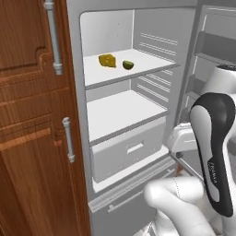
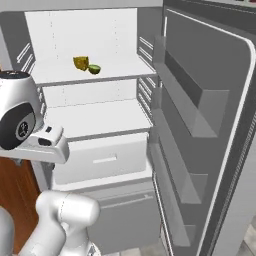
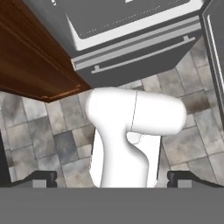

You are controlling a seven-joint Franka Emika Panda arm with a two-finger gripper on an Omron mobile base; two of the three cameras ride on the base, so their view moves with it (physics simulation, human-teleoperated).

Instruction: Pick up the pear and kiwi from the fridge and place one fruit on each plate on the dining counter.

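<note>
The fridge (image 1: 124, 110) stands open, showing white shelves and a white drawer (image 2: 102, 160). On its top shelf a dark green kiwi (image 1: 128, 64) (image 2: 94, 69) lies just right of an orange-yellow cheese wedge (image 1: 107, 60) (image 2: 80, 62). The pear, the plates and the dining counter are out of view. My gripper (image 3: 111, 179) hangs low in front of the fridge and points down at the floor. Its fingertips (image 3: 43, 177) stand wide apart, open, with nothing between them.
A brown wooden cabinet (image 1: 32, 138) (image 3: 30, 57) adjoins the fridge on the left. The fridge door (image 2: 200, 125) with its racks swings out on the right. Grey tiled floor (image 3: 39, 131) lies below, and the fridge's grey lower drawer front (image 3: 131, 57) is close.
</note>
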